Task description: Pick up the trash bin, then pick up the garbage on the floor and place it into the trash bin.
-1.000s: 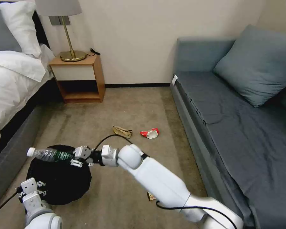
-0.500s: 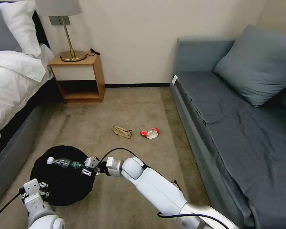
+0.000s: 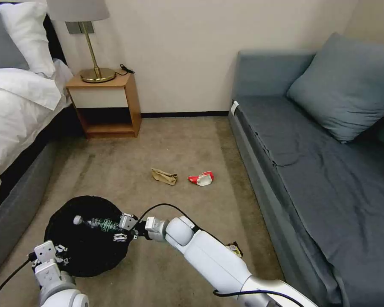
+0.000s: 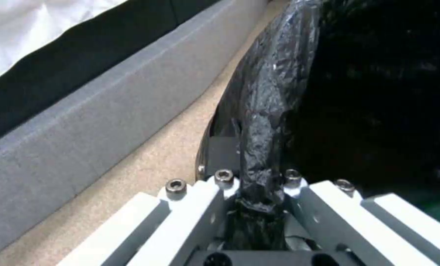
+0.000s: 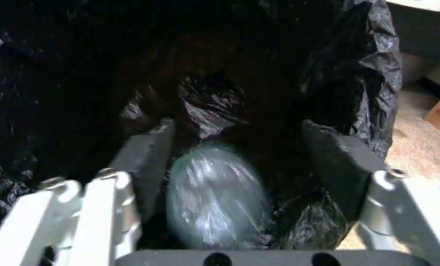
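Bin (image 3: pixel 62 238): on the carpet (image 3: pixel 179 140) at the robot's left front, beside the bed (image 3: pixel 17 106); black bag folded over the rim, mouth open upward.
Left gripper (image 4: pixel 254 184): closed on the near rim of the bin, with a pinch of bag between the jaws; seems to hold the bin steady.
Right gripper (image 3: pixel 122 228): reached across from the right, at the right rim of the bin, pointing left over the mouth.
Right jaws: wide apart. One pad (image 5: pixel 148 147) close beside the bottle, the other with a clear gap to it, so probably no grip any more.
Bottle (image 3: pixel 94 222): inside the ring of the bin mouth, below rim level as far as can be judged, lying almost level.
Key relation: long axis of the bottle in line with the gripper's reach, base toward the jaws, white cap away to the left. Straight pull-back to the right likely enough to get clear.
Left on the floor: paper bag (image 3: pixel 164 176) and red wrapper (image 3: pixel 202 179) side by side, further ahead in mid carpet; yellow wrapper (image 3: pixel 234 248) near the sofa (image 3: pixel 311 170), partly behind the right arm.
Nearer arm for these: the right one, since the left is busy with the bin.
Progress, as a judgement: first piece nearly done, three to go.
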{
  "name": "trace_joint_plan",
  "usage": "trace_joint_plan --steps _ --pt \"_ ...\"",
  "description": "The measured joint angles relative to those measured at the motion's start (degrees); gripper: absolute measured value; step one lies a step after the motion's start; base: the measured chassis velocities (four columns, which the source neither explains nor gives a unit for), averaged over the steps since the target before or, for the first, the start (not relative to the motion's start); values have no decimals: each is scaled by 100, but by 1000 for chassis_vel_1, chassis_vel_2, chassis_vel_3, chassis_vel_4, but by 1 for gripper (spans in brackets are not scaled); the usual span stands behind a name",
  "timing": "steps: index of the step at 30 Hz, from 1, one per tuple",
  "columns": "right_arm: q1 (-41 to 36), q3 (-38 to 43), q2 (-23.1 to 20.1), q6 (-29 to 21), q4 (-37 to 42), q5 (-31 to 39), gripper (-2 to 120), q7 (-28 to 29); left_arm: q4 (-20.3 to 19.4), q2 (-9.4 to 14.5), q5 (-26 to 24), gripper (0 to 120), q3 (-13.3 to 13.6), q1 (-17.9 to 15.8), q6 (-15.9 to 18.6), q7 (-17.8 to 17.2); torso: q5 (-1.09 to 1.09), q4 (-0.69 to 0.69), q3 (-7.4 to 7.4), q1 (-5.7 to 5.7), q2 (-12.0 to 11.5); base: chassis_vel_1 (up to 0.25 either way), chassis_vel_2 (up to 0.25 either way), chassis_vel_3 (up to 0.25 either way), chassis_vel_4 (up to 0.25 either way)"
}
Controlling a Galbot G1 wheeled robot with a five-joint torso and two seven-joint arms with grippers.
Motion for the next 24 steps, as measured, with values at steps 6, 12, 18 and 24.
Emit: trace_joint_plan --steps 6,12,18,24 --pt "-11 -18 -1 6 12 -19 95 -4 7 8 -15 1 -38 0 0 -7 0 0 0 0 0 0 0 0 0" --pt "-11 -27 -2 6 35 -20 100 -4 23 9 -19 1 -45 28 -17 -7 0 0 0 0 0 0 0 0 0" --pt "109 -38 -2 2 85 27 100 7 37 14 -30 1 -51 52 -44 -7 0 0 0 0 0 0 0 0 0" --pt "265 22 -2 -42 131 154 100 49 37 14 -31 1 -51 62 -60 -7 0 0 0 0 0 0 0 0 0"
